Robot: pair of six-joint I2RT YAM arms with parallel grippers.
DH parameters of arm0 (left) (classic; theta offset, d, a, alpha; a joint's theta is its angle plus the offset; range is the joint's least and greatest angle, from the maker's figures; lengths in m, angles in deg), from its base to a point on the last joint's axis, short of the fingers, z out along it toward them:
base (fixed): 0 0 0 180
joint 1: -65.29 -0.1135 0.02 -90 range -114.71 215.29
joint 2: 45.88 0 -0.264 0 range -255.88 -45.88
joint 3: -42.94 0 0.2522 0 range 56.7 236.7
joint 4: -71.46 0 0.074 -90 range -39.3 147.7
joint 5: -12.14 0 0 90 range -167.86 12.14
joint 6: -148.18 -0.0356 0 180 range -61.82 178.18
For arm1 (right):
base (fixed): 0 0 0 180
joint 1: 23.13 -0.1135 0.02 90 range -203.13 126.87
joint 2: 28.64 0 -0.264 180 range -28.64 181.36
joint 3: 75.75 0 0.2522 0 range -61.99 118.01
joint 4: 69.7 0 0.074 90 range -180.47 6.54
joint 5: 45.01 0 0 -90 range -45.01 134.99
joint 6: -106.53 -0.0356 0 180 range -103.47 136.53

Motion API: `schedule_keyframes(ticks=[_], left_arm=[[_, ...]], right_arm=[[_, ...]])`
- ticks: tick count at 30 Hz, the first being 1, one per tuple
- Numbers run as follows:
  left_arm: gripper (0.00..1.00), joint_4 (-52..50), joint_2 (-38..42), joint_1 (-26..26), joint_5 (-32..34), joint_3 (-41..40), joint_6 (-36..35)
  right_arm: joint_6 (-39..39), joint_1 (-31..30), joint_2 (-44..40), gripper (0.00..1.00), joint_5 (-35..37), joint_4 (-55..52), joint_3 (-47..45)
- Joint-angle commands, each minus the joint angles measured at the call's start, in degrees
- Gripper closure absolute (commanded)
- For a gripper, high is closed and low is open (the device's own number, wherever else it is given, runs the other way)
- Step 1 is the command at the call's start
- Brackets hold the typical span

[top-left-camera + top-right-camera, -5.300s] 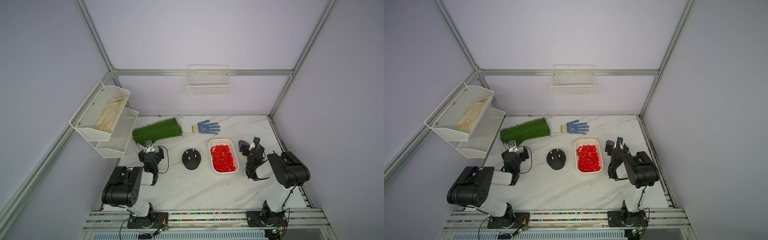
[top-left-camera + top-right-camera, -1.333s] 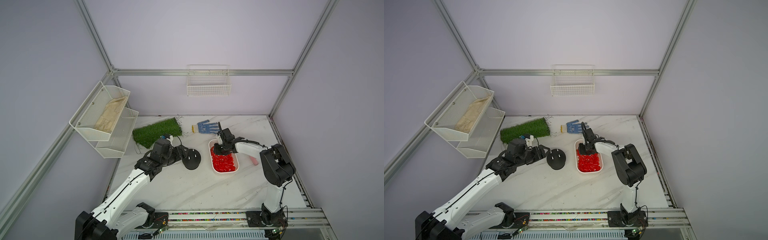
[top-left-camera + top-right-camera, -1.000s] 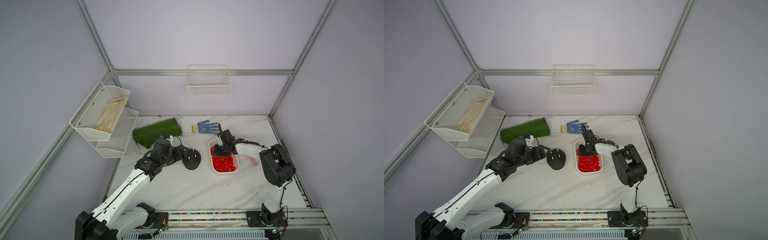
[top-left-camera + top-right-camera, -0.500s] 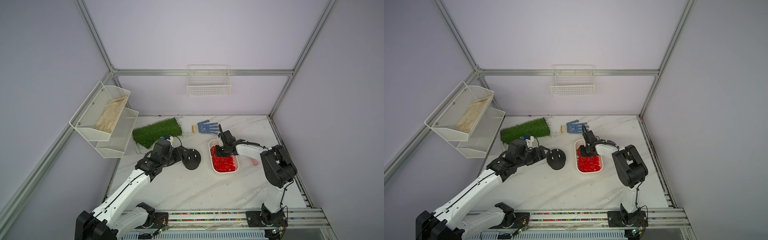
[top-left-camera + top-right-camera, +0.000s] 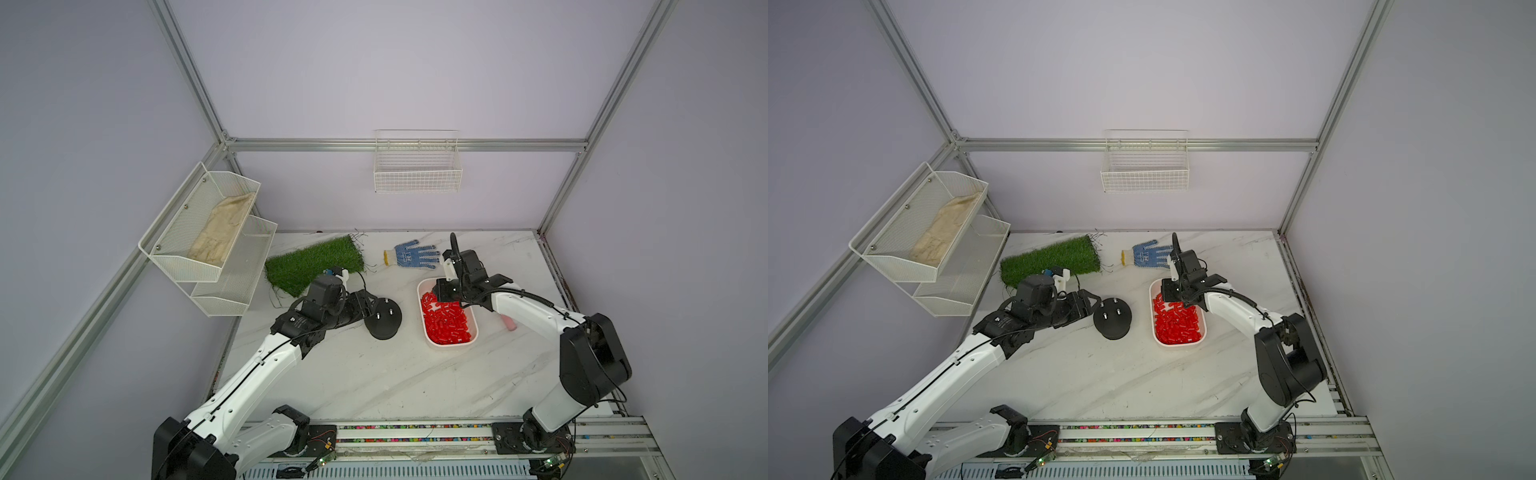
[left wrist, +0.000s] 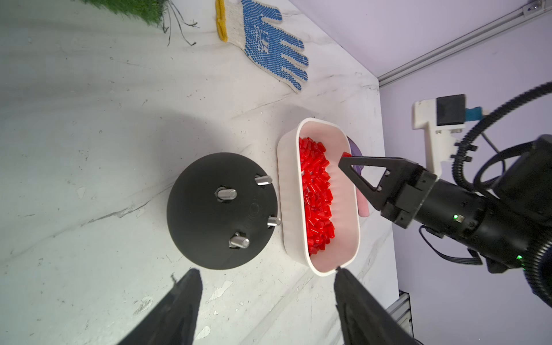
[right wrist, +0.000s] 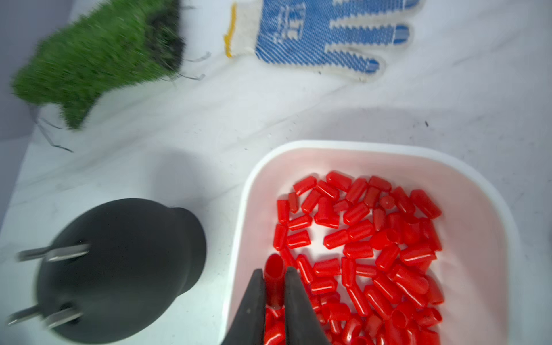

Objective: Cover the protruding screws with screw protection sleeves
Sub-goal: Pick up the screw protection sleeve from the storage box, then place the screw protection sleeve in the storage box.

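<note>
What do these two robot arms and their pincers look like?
The left arm and right arm are white tube-like shells joined by bulky black joints, with thin black cables alongside. The left gripper and right gripper are black, each with two tapering pointed fingers. Near the right wrist sit a ribbed black hose, a white bracket and small green lights.

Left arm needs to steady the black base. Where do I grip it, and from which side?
Grip the black base low on its round flank, below the screws, coming in from the side facing the left gripper, opposite the white tray. The tray sits close on the far side and the screws occupy the top, so that flank looks the only free hold. The jaws are open.
</note>
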Motion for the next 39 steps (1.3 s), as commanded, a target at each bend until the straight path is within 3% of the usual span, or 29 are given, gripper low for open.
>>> schedule_keyframes(ticks=[1, 9, 25, 28, 32, 39], left_arm=[[0.30, -0.77, -1.49, -0.20, -4.16, 8.28, -4.27], [0.34, -2.46, -4.92, -0.98, -13.34, 16.35, -7.62], [0.42, -0.40, -8.74, 0.32, -23.58, 19.52, -7.39], [0.42, -0.55, -8.87, 0.32, -22.01, 19.42, -7.35], [0.42, -0.62, -8.87, 0.32, -20.43, 17.96, -6.63], [0.42, -0.45, -6.65, 0.58, -17.41, 14.00, -5.77]], right_arm=[[5.64, -1.47, -6.23, 0.84, -6.05, 2.89, -2.55], [14.37, -4.29, -17.16, 0.84, -12.67, 7.58, -5.84], [16.12, -7.92, -18.49, 0.82, -10.10, 6.56, -5.12], [13.47, -7.85, -15.55, 0.83, -3.82, 4.39, -3.44], [10.08, -7.62, -5.58, 0.81, 6.35, -2.18, -0.31], [4.45, -3.67, 4.43, 0.81, 7.76, -1.34, -1.55]])
